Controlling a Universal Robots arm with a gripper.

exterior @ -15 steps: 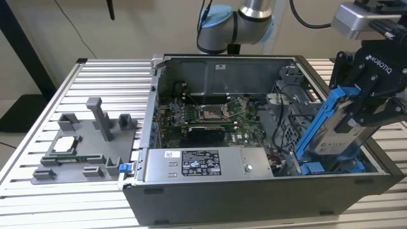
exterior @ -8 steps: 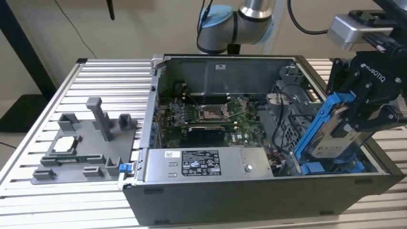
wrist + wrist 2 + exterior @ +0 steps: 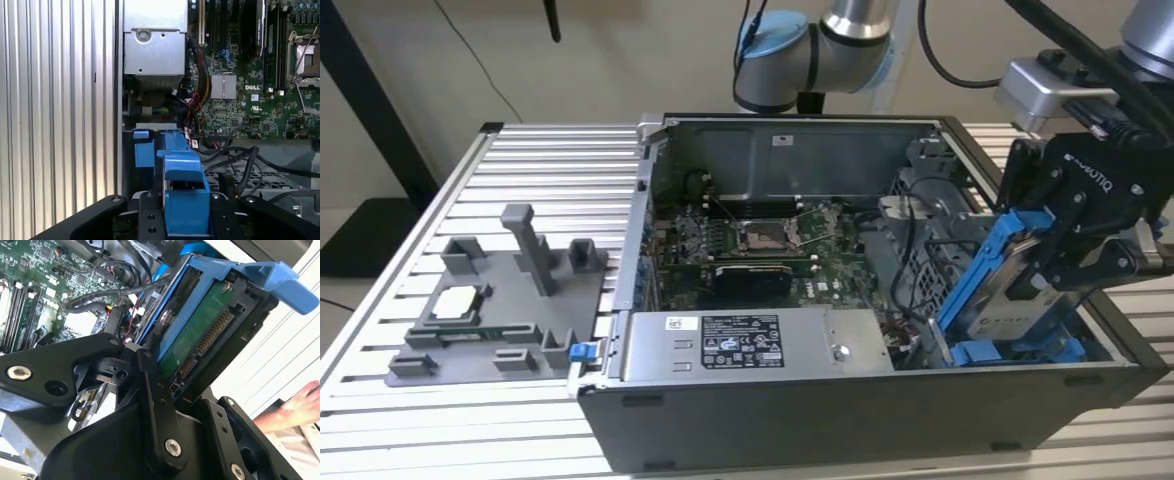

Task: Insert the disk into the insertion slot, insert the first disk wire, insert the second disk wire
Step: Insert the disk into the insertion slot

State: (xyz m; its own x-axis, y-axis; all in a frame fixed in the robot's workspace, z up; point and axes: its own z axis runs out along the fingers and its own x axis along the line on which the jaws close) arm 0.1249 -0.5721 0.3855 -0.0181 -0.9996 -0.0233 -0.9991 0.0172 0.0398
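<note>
My gripper point(image 3: 1070, 250) is shut on the disk point(image 3: 1003, 292), a silver-grey drive in a bright blue carrier. I hold it edge-down and tilted, its lower end reaching the insertion slot point(image 3: 1014, 350) with blue rails in the open computer case's front corner at the exterior view's right. In the second wrist view the black fingers point(image 3: 150, 390) clamp the disk point(image 3: 200, 335), whose green board and connector face the camera. The first wrist view looks down the blue carrier point(image 3: 185, 195) toward the slot's blue tab point(image 3: 144, 150). Black cables point(image 3: 240, 165) lie loose beside the bay.
A perforated grey cage point(image 3: 921, 275) stands beside the slot, with the motherboard point(image 3: 761, 240) and power supply point(image 3: 747, 345) further toward the exterior view's left. A grey fixture with a CPU chip point(image 3: 460, 305) sits on the slatted table. A person's hand point(image 3: 295, 410) is outside the case.
</note>
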